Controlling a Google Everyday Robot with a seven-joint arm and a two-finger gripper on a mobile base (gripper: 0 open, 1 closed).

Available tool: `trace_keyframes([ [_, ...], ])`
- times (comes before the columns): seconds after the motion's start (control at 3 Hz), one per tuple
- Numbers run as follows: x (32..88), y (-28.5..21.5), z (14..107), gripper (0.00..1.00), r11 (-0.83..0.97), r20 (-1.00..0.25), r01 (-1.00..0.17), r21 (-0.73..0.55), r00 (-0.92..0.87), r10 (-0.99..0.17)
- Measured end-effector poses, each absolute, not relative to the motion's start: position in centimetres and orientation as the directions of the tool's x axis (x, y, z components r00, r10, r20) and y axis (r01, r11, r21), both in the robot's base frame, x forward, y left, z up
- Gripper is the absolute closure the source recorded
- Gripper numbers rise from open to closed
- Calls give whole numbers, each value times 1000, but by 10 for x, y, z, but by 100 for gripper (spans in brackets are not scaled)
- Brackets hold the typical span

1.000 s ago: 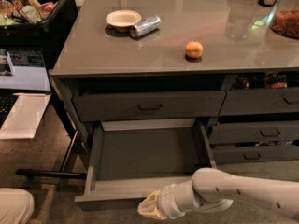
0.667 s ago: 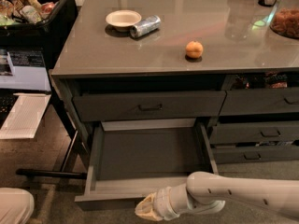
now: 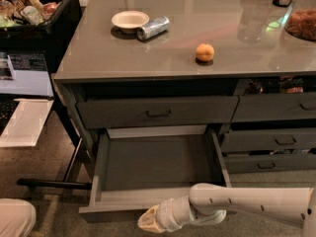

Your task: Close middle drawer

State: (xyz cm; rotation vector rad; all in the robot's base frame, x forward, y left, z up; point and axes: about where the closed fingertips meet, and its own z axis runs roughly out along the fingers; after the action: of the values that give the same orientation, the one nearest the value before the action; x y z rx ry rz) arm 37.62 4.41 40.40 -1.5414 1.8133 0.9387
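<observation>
Camera view: the middle drawer (image 3: 158, 164) stands pulled well out beneath the grey counter (image 3: 98, 58). Its shallow box is open to view, its long axis runs left to right, and its flat front is nearest the camera. Up and left of the drawer, a black bin (image 3: 49, 28) of packets sits beside the counter. Above the drawer on the countertop are a pale bowl (image 3: 130, 20) and, just beside it, a can (image 3: 153, 27) on its side, with an orange (image 3: 205, 52) further right. Just below the drawer's front edge, about mid-width, hangs the gripper (image 3: 149, 220), a pale tan tip on the white arm (image 3: 247, 204) that reaches in from below and right of the drawer. The drawer lies straight beyond the gripper, away from the camera. Shutting it therefore looks to call for a push toward the cabinet, square to the front, since an off-centre shove could rack the box on its rails. The gripper is closed; whether it touches the front cannot be told, though nothing shows in its grasp. The drawer's handle is out of sight, its outer face seen almost edge-on from above and partly covered by the arm. Right of the drawer, narrower drawer fronts (image 3: 276, 142) are cut off by the frame edge.
</observation>
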Motion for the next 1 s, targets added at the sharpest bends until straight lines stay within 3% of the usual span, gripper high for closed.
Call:
trace_keyframes([
  [0.33,388,57,417,83,65,-820,-993,99,-119,-559],
  [1.0,406,92,444,36,3,-863,-999,36,-33,-503],
])
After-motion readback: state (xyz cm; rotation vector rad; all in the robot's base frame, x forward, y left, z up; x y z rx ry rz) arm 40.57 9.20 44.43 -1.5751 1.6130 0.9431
